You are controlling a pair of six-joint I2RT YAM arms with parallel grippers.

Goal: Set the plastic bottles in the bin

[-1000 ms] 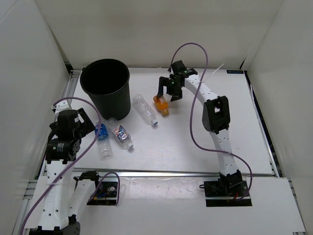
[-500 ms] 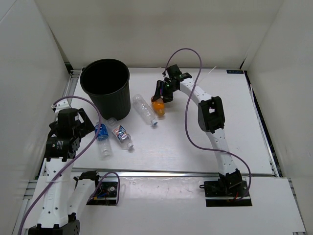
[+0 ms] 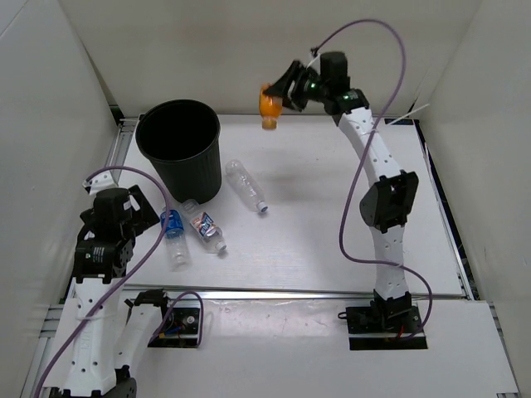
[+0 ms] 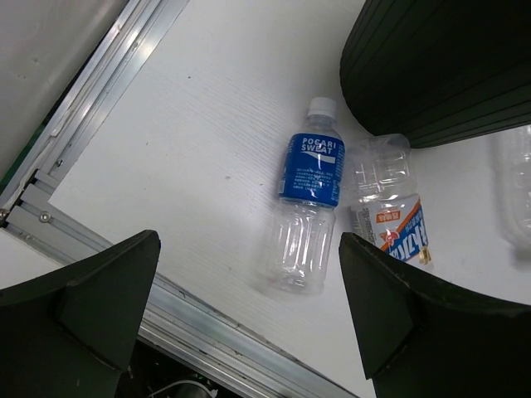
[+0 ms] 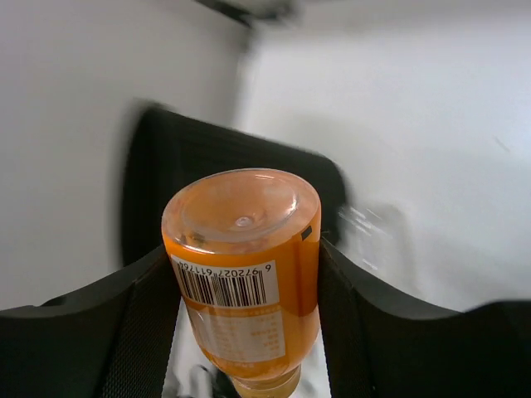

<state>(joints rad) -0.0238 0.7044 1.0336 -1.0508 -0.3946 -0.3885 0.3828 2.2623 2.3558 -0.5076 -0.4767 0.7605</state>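
My right gripper (image 3: 282, 98) is shut on the orange bottle (image 3: 270, 108) and holds it high above the table, right of the black bin (image 3: 179, 149). In the right wrist view the orange bottle (image 5: 245, 274) fills the gap between both pads, cap end down, with the bin (image 5: 224, 182) blurred behind it. Three clear bottles lie on the table: a plain one (image 3: 246, 185), a blue-label one (image 3: 173, 232) and a red-white-blue one (image 3: 205, 228). My left gripper (image 3: 124, 217) hovers open near the blue-label bottle (image 4: 310, 203), touching nothing.
An aluminium rail (image 4: 99, 249) runs along the table's near edge below my left gripper. White walls enclose the table on the left, back and right. Purple cables loop from both arms.
My right gripper shut on the orange bottle and lifted it off the table, up and toward the back. The left arm barely moved.
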